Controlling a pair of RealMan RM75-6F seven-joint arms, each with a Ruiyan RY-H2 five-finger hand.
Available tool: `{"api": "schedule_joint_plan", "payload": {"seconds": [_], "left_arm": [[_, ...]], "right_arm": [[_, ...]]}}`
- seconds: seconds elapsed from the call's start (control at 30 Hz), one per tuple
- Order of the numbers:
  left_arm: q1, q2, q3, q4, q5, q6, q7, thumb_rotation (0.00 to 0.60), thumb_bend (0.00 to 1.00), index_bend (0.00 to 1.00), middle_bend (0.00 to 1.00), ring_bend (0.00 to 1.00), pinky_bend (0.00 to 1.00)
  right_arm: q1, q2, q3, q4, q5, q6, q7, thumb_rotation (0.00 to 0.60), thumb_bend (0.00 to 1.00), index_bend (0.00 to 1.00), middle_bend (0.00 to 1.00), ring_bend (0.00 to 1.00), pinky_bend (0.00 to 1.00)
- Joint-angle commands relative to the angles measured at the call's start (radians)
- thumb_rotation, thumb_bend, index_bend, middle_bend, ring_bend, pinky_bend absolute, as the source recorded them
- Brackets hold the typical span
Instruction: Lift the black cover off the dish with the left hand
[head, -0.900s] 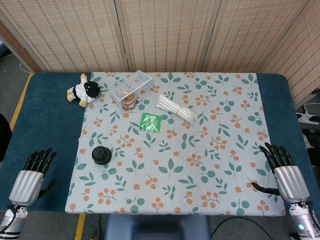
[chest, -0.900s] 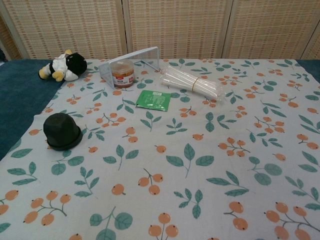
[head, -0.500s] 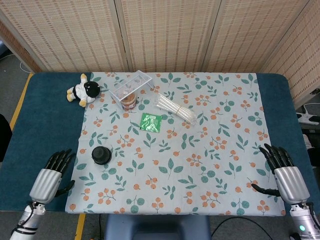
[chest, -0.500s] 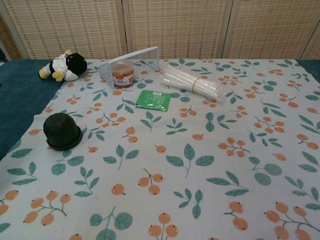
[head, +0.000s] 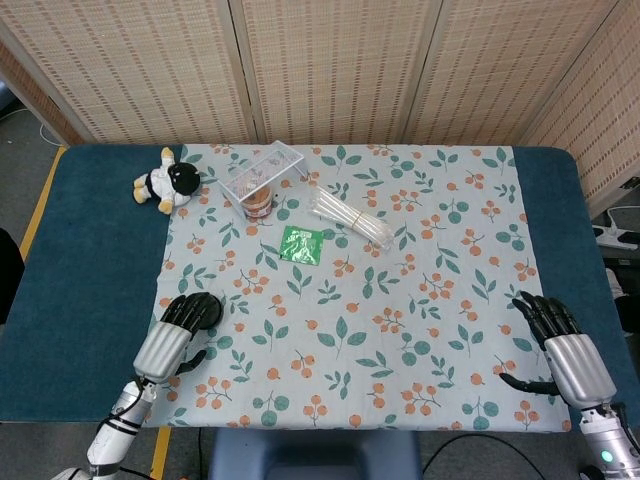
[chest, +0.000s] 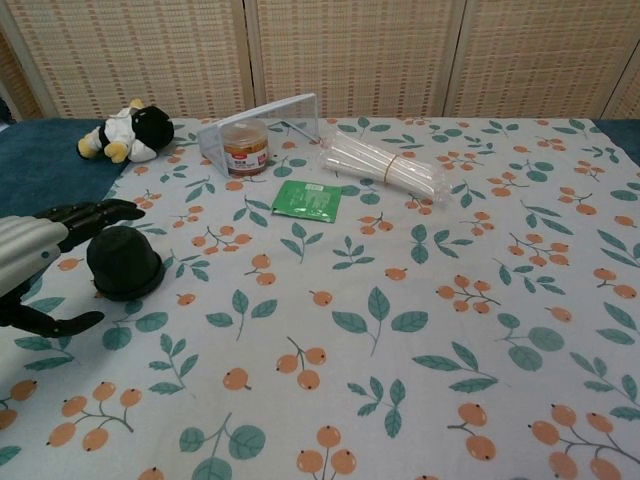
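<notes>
Cover (chest: 124, 262): black, domed, dome up, rim down on the cloth (head: 400, 330); near-left area of the cloth; round, no long axis visible.
Dish: hidden under the cover; cannot tell.
Left hand (chest: 40, 262): empty, spread wide; fingers (chest: 95, 214) extend over the far-left side of the cover, thumb (chest: 50, 322) low on its near-left side; contact cannot be told.
Right hand (head: 562, 345): empty, fingers apart, at the near-right cloth edge.
Far side: plush toy (head: 166, 180), jar (chest: 244, 147), green packet (head: 301, 244), straws (chest: 382, 166).
</notes>
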Motion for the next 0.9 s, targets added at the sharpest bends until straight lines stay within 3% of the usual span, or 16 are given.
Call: {"api": "schedule_joint_plan", "payload": {"seconds": [0.03,0.33,0.9], "left_arm": [[-0.023,-0.043,-0.012,0.051,-0.020,-0.021,0.036,0.600,0.30,0.00,0.00,0.00,0.09],[-0.058,-0.147,-0.019,0.187,-0.037,-0.032,0.071,0.600,0.29,0.00,0.00,0.00,0.09],[-0.099,-0.214,-0.040,0.337,-0.115,-0.092,0.036,0.600,0.29,0.00,0.00,0.00,0.10]], "right_arm": [[0.002,0.002,-0.002,-0.001,0.000,-0.005,0.004,0.450,0.00,0.00,0.00,0.00,0.00],[0.005,0.013,-0.005,-0.007,0.003,-0.014,0.018,0.451,0.00,0.00,0.00,0.00,0.00],[0.010,0.017,-0.008,-0.010,0.007,-0.026,0.019,0.451,0.00,0.00,0.00,0.00,0.00]]}}
